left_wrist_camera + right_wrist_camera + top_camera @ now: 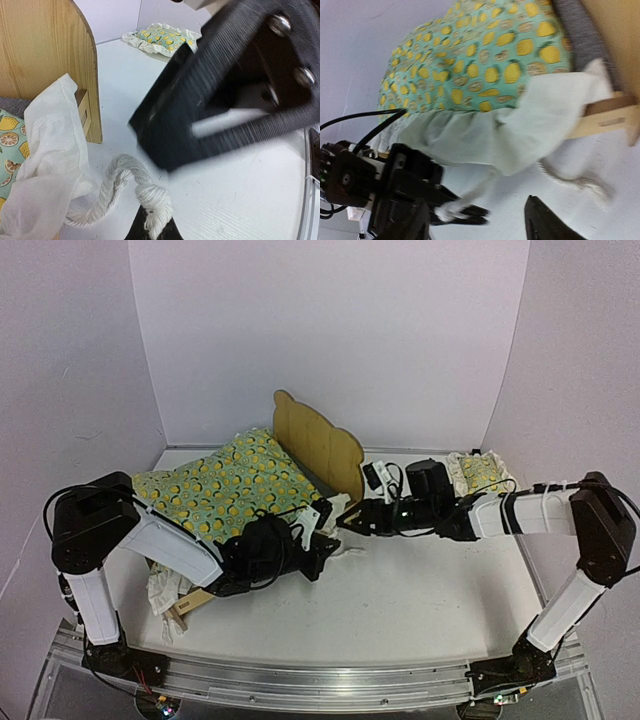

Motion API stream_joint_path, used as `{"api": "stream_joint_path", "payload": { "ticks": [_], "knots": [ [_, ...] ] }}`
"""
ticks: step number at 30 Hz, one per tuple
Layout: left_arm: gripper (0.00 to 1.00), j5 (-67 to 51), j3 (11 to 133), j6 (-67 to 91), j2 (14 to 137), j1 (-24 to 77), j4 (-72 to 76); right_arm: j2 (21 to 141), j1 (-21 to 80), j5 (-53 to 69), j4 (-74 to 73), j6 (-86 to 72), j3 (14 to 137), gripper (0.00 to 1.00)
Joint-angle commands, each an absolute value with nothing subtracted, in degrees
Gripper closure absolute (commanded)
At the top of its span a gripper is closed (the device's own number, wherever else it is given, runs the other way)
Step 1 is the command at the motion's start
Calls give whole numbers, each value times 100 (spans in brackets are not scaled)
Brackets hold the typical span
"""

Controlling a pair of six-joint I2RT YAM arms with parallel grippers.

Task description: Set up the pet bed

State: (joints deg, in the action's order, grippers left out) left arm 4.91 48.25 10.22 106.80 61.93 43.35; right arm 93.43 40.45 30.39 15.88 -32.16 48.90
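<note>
The left pincer (470,213) is clamping a white rope (122,172) beside the pet bed (315,445).
A lemon blanket (225,485) is draping the bed at the table's (430,580) eleven o'clock; the right pincer (348,523) is hovering at the rope's three o'clock, and I cannot tell its spread.

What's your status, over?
Left gripper shut on rope toy. Right gripper near it, state unclear. Pet bed under lemon blanket, pillow apart.

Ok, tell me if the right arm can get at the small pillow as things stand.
Probably yes: the pillow lies uncovered just behind the right forearm; the right tool would need pulling back.
</note>
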Motion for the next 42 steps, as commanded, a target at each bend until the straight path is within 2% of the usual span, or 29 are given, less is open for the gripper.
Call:
{"api": "stream_joint_path", "payload": {
  "ticks": [1,4,11,14,18,25,27,31,32,36,38,42],
  "knots": [
    [100,670,4582,878,10051,6207,4221,9111,3256,2213,121,-1868,5326,27],
    [100,709,4486,877,9874,6206,4081,9501,3108,1704,-429,-1190,5752,26],
    [100,595,4455,1025,9832,6205,3999,9849,3108,980,547,-252,6464,21],
    [100,476,4505,1030,9905,6212,3982,9982,3143,1204,928,-169,6774,21],
    [100,308,4597,1024,10027,6206,3941,10191,3227,727,1284,-302,7219,21],
    [100,199,4727,1081,10223,6212,3854,10751,3758,-492,1321,-89,8110,45],
    [100,313,4740,1073,10252,6205,3816,10765,3954,-1130,1318,-70,8124,60],
    [100,482,4809,1013,10320,6193,3707,10614,4283,-3147,1327,-502,7914,97],
    [100,494,4822,1003,10337,6178,3677,10568,4312,-3605,1327,-645,7837,100],
    [100,428,4938,987,10386,6106,3577,10294,4359,-4771,897,-1366,7621,100],
    [100,394,4969,997,10393,6072,3533,10154,4352,-4710,793,-1576,7499,100],
    [100,308,4911,968,10314,6040,3495,10092,4354,-3953,796,-943,7441,98]
  ]
}}
